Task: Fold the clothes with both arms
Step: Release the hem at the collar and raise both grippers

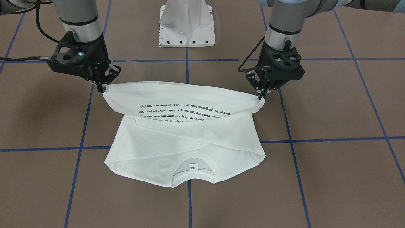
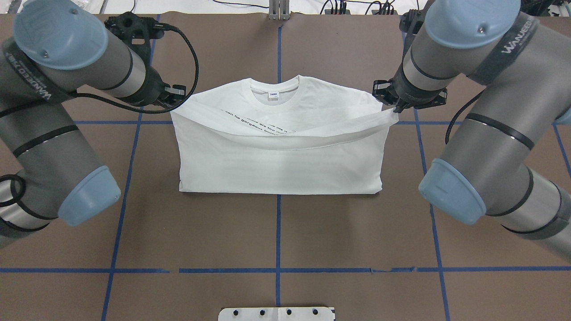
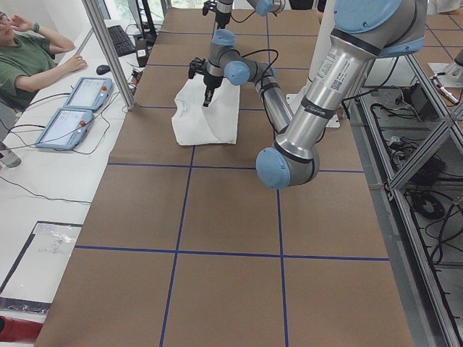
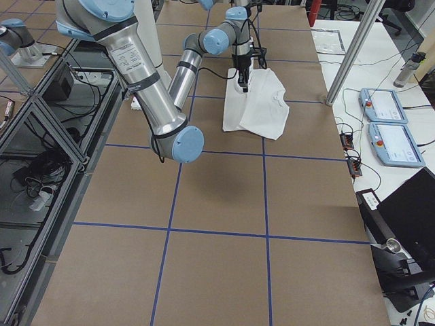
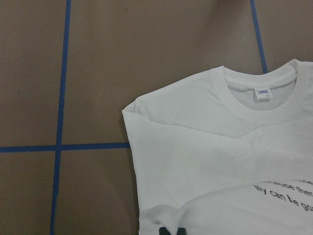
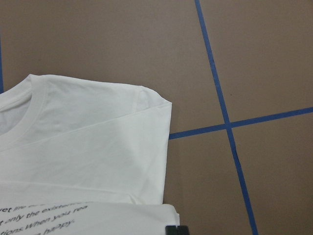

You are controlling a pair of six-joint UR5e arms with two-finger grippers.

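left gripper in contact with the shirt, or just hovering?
Touching. The front-facing view shows the left gripper pinching a lifted corner of the T-shirt, the cloth hanging from it.

Worktop (image 2: 276, 232): brown, marked into large squares by blue tape lines (image 1: 190, 205).
Pedestal base (image 1: 186, 28): white metal, on the centre tape line.
Person (image 3: 29, 61): green shirt, seated at a white side desk (image 3: 43, 181).
Pendants (image 3: 65, 126): two, light blue, lying before the person.
Keyboard (image 3: 121, 40): black, beyond the pendants.

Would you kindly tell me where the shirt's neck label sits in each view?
Front-facing: neck label, bottom centre.
Overhead: top centre.
Exterior left: too small.
Exterior right: too small.
Left wrist: upper right.
Right wrist: not in it.
Shared landmark: the collar around it.
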